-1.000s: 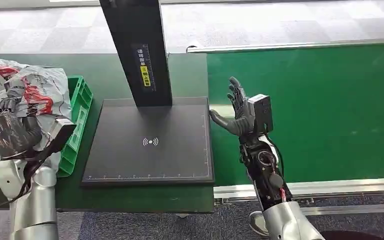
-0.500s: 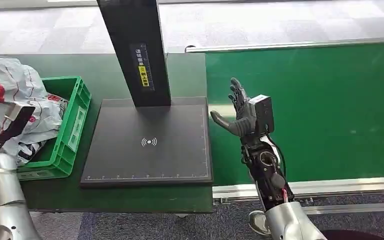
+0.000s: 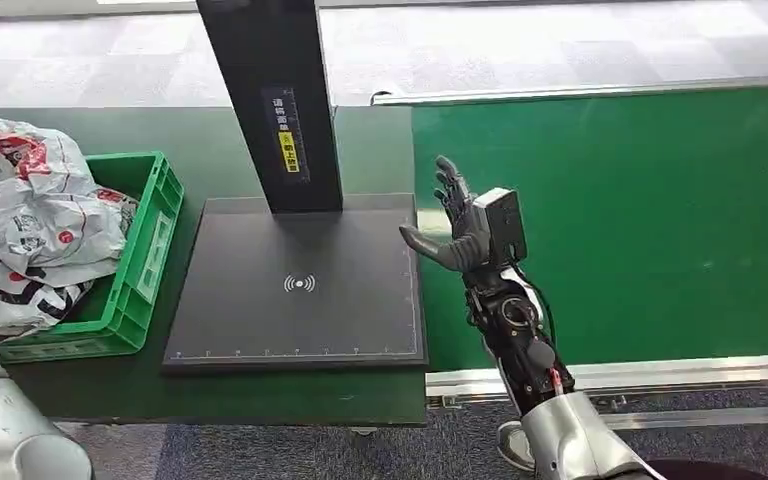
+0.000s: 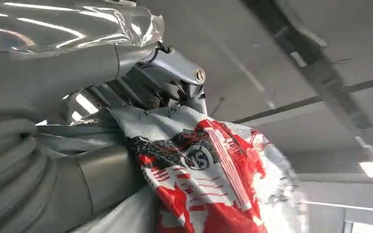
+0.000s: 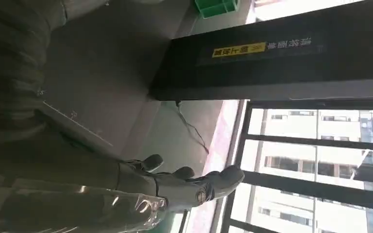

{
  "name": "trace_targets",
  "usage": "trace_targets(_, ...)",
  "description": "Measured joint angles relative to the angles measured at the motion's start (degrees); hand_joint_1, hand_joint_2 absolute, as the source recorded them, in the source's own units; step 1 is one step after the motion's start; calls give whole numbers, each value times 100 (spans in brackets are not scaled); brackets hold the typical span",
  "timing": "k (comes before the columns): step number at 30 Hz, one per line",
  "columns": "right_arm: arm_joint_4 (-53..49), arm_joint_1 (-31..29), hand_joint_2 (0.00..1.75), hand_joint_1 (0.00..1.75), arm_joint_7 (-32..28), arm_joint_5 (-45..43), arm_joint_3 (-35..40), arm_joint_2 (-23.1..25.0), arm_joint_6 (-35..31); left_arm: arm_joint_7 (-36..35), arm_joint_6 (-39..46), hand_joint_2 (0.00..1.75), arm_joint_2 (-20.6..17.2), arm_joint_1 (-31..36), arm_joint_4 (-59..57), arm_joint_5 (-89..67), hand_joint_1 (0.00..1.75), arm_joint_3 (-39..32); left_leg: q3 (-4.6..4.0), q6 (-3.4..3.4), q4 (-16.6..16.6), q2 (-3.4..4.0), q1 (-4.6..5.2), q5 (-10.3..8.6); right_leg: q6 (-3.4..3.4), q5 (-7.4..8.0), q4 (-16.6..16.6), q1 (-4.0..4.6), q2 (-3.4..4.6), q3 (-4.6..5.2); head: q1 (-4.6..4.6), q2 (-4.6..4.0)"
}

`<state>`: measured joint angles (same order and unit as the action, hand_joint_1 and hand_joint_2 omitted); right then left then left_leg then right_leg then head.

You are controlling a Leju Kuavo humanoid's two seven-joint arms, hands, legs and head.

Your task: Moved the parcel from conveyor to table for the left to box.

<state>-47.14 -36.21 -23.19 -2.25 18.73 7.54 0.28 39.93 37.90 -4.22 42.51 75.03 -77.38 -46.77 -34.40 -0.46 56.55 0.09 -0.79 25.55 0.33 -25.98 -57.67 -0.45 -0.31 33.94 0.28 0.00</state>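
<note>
The parcel [image 3: 35, 225], a crumpled grey plastic bag with red print, hangs over the green crate [image 3: 145, 260] at the table's left end. In the left wrist view my left hand [image 4: 77, 121] grips the parcel [image 4: 209, 179], with the fingers [image 4: 170, 80] on one side and the thumb on the other. My right hand [image 3: 457, 225] is raised and open, fingers spread, at the seam between the black scanner plate [image 3: 300, 290] and the green conveyor belt [image 3: 640, 220]. It holds nothing [image 5: 175, 187].
A tall black post [image 3: 275, 100] with a yellow label rises from the back of the scanner plate. The dark green table [image 3: 210, 150] carries the crate and the plate. The conveyor's metal rail [image 3: 660, 375] runs along the near edge.
My left arm has swung out to the left with the parcel, uncovering the green crate. My right hand has shifted slightly left towards the scanner plate, still open.
</note>
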Motion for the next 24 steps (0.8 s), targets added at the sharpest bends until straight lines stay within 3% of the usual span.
trace_targets(2, 9, 3, 175, 0, 0, -18, 39, 0, 0, -134, 0, 175, -44, 157, -81, -181, 175, -22, 4, 0, 0, 6, 0, 0, 0, 0, 0, 0, 5, 1, 0, 0)
trace_targets(5, 13, 16, 175, 0, 18, -24, 57, -2, 0, -1058, -2, 175, -218, 380, -644, -656, 175, 73, 4, 0, 1, 3, 0, 0, 0, 0, 0, 0, 5, 8, 2, -2)
trace_targets(8, 9, 48, 175, 0, 66, -35, 59, -26, 35, -2643, -149, 175, -495, 666, -1702, -1110, 175, 543, 3, -2, 1, 0, -1, -2, 0, 0, 0, 1, 4, 8, 0, 0)
trace_targets(10, -22, 71, 175, 0, 131, -55, 59, -48, 157, -4116, -576, 175, -865, 855, -2561, -1123, 175, 1328, 3, -3, 1, 5, -2, -2, -1, 1, -1, 1, 5, 3, 0, 0)
trace_targets(13, -35, 86, 175, 0, 173, -90, 70, -48, 372, -5247, -785, 175, -1269, 993, -3397, -1123, 166, 2187, 3, -4, 0, 38, -1, -1, -6, 6, -5, 1, 36, 6, 4, 0)
trace_targets(14, -35, 87, 175, 0, 190, -79, 79, -48, 400, -5498, -809, 175, -1395, 1015, -3596, -1123, 148, 2381, 4, -5, 0, 50, -1, 0, -6, 6, -5, 1, 47, 10, 2, 0)
trace_targets(15, -35, 88, 175, 0, 197, -61, 92, -48, 402, -5688, -833, 175, -1539, 1026, -3802, -1123, 110, 2582, 3, -7, 0, 54, -1, 1, -6, 6, -5, 1, 49, 13, 4, 0)
trace_targets(16, -35, 88, 175, 0, 201, -44, 109, -48, 404, -5817, -837, 175, -1657, 1026, -3959, -1123, 2, 2731, 3, -9, 0, 54, -1, 3, -5, 5, -4, 1, 50, 16, 2, -2)
trace_targets(24, -35, 86, 175, 0, 216, -13, 212, -46, 461, -6061, -887, 175, -2260, 1007, -4706, -1125, 0, 3303, 0, -10, -1, 47, -1, 5, -7, 3, -4, 1, 47, 18, 2, 0)
